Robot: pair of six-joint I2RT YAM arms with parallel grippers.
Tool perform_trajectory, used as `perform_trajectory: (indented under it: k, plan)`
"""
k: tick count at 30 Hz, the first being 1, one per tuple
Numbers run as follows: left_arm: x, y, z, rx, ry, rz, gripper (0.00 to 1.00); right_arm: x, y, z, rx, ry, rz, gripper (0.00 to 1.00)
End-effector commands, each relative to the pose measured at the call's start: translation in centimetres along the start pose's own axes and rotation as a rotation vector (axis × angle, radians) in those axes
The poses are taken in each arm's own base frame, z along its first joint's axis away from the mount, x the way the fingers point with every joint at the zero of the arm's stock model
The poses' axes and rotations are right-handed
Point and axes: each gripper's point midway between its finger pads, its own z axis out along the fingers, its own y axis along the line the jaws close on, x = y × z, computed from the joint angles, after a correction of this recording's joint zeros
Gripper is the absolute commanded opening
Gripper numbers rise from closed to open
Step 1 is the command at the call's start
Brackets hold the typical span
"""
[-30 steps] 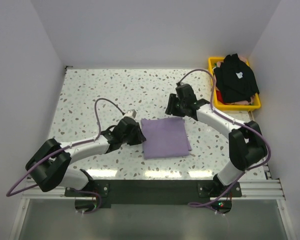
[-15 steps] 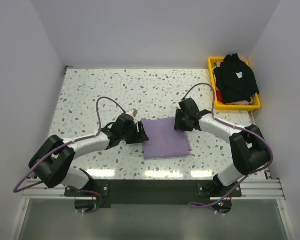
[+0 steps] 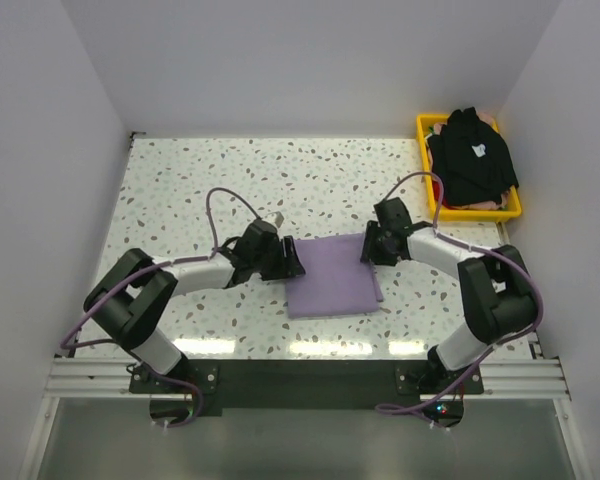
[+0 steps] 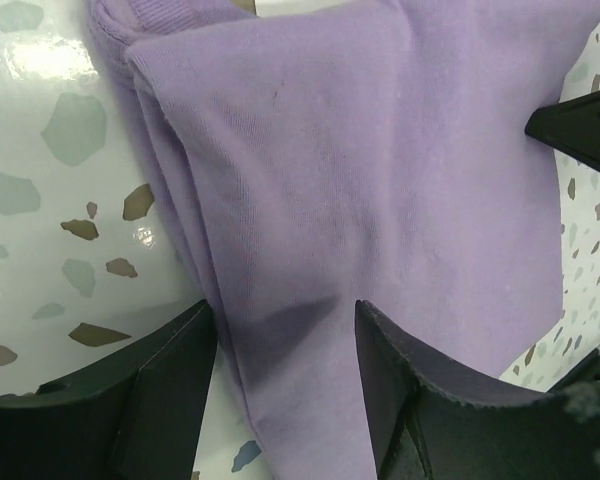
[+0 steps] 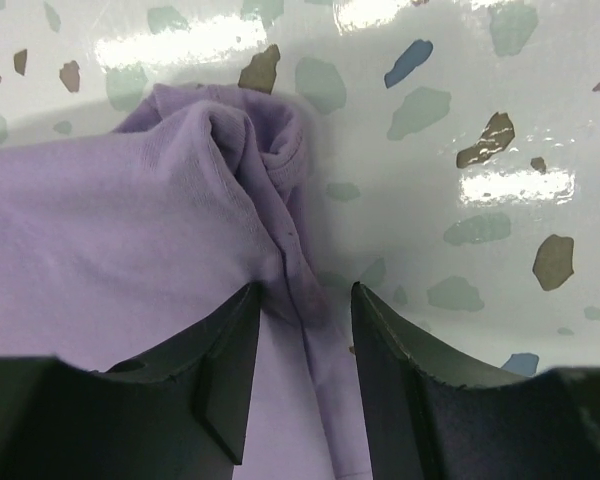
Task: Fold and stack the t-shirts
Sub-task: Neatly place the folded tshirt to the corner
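A: Lavender t-shirt [image 3: 332, 277], where?
B: Folded to a rough square, flat on the speckled tabletop [image 3: 200, 180], middle front, between the two arms.
A: Left pincer [image 3: 292, 262]?
B: Low at the shirt's left edge; jaws stand apart, straddling that edge; cloth lies slack between the fingers [image 4: 160, 400], layered hem just beside the left one; nothing clamped.
A: Right pincer [image 3: 368, 247]?
B: At the far right corner of the same shirt; jaws parted about halfway; a bunched fold of the corner runs into the gap, and the tips sit on either side of it; cloth looks loose, not pinched; bare tabletop just right of it.
A: Other shirt?
B: Black t-shirt [image 3: 472, 160] with a small white chest mark, heaped on top of the yellow basket [image 3: 480, 212] at the far right corner; well apart from both pincers.
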Motion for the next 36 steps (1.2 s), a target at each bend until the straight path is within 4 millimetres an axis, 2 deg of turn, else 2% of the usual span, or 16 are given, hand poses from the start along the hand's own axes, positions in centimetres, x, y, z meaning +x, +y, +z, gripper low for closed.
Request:
perform_trajectory:
  k: [1,6,11,13,14,17,20,23,24,26,27,29,30,32,33,36]
  plan:
    - [1.3,2.1,0.7,-0.071,0.046,0.01,0.61,0.0,0.4,0.9,-0.034,0.007,0.001,0.45]
    - [1.8,1.6,1.5,-0.064,0.07,-0.01,0.56,-1.0,0.7,1.3,-0.038,-0.004,0.019,0.39]
    - [1.2,0.2,1.9,-0.031,0.058,-0.102,0.31,-3.6,3.3,0.5,-0.113,-0.018,0.002,0.46]
    - [0.1,-0.3,1.8,-0.023,0.029,-0.13,0.19,-5.4,4.2,-0.6,-0.126,-0.049,-0.001,0.52]
    - [-0.9,0.1,1.7,-0.044,0.006,-0.167,0.08,-6.4,4.8,-1.4,-0.136,-0.068,-0.001,0.55]
    - [-3.7,0.5,0.9,-0.058,-0.056,-0.255,0.0,-7.9,5.8,-3.0,-0.163,-0.097,-0.01,0.58]
    - [-6.9,2.8,-0.6,-0.075,-0.128,-0.378,0.0,-8.9,6.7,-4.5,-0.191,-0.11,-0.014,0.59]
    - [-9.6,6.6,-3.0,-0.131,-0.237,-0.509,0.0,-9.3,7.4,-5.5,-0.215,-0.122,-0.024,0.59]
    - [-10.1,9.1,-4.1,-0.179,-0.262,-0.571,0.0,-9.2,7.6,-5.7,-0.227,-0.119,-0.03,0.59]
    - [-10.4,11.4,-6.1,-0.206,-0.313,-0.642,0.0,-9.1,8.0,-6.0,-0.246,-0.12,-0.034,0.59]
    - [-10.1,14.2,-7.3,-0.255,-0.336,-0.709,0.0,-9.0,8.2,-6.2,-0.258,-0.119,-0.038,0.59]
    - [-10.9,15.9,-9.7,-0.274,-0.406,-0.754,0.0,-8.9,8.5,-6.4,-0.272,-0.119,-0.042,0.59]
    - [-10.0,18.2,-11.0,-0.333,-0.418,-0.813,0.0,-8.9,8.9,-6.8,-0.291,-0.122,-0.044,0.59]
    - [-10.3,20.2,-13.6,-0.371,-0.493,-0.862,0.0,-8.7,9.3,-7.1,-0.309,-0.124,-0.048,0.59]
    - [-9.4,21.8,-14.7,-0.417,-0.506,-0.913,0.0,-8.8,9.6,-7.4,-0.322,-0.131,-0.049,0.59]
    - [-8.4,24.2,-17.6,-0.505,-0.572,-0.977,0.0,-8.5,10.1,-7.9,-0.343,-0.13,-0.058,0.59]
